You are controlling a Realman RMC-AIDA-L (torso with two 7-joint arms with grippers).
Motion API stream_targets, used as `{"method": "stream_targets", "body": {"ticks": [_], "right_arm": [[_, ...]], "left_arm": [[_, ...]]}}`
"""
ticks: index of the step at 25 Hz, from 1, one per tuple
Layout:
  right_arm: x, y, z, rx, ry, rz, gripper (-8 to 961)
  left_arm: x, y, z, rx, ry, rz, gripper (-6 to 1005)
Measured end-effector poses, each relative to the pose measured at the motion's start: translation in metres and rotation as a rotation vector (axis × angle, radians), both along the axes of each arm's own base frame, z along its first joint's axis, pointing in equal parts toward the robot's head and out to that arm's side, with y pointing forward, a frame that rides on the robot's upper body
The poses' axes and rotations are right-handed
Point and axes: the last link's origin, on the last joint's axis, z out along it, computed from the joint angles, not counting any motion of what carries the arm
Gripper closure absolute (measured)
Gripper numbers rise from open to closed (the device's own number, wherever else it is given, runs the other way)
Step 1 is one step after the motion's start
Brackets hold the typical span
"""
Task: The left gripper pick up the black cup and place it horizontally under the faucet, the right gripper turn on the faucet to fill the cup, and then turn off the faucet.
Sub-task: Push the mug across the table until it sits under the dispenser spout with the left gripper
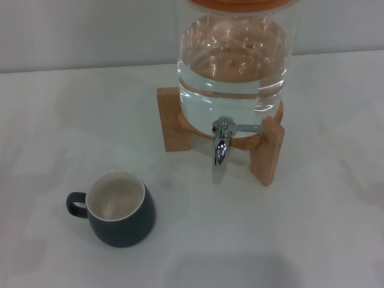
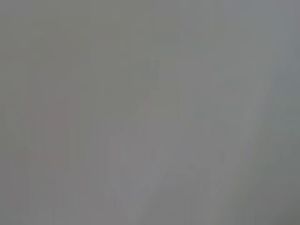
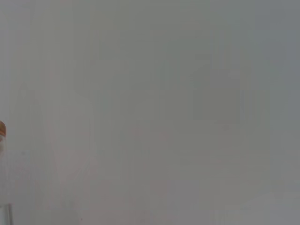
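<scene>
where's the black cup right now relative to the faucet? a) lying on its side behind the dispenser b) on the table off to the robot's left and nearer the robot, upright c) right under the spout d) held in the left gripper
b: the black cup stands upright on the table, left of the faucet and nearer the robot, with no gripper in view.

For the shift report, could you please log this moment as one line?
black cup: upright on table, left of faucet | faucet: no flow seen | both claws: out of view | stage: pickup not started
</scene>
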Motion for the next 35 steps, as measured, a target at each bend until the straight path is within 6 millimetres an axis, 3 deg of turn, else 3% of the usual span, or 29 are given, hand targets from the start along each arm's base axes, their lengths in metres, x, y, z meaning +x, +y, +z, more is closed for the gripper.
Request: {"method": "stream_targets", "body": {"ticks": [15, 26, 30, 35], "right_arm": [[0.001, 0.000, 0.000, -0.001, -0.002, -0.005, 86], [0.006, 0.001, 0.015, 0.029, -0.025, -0.016, 86], [0.005, 0.005, 0.020, 0.027, -0.023, -0.008, 86], [0.005, 0.008, 0.021, 0.025, -0.026, -0.009, 86]], "left_arm": [[0.003, 0.000, -0.004, -0.032, -0.006, -0.021, 130], [0.007, -0.034, -0.009, -0.263, -0.049, -0.117, 131], [0.012, -0.052, -0.023, -0.445, -0.029, -0.170, 133], [0.012, -0.061, -0.036, -0.544, 0.006, -0.170, 139]]}}
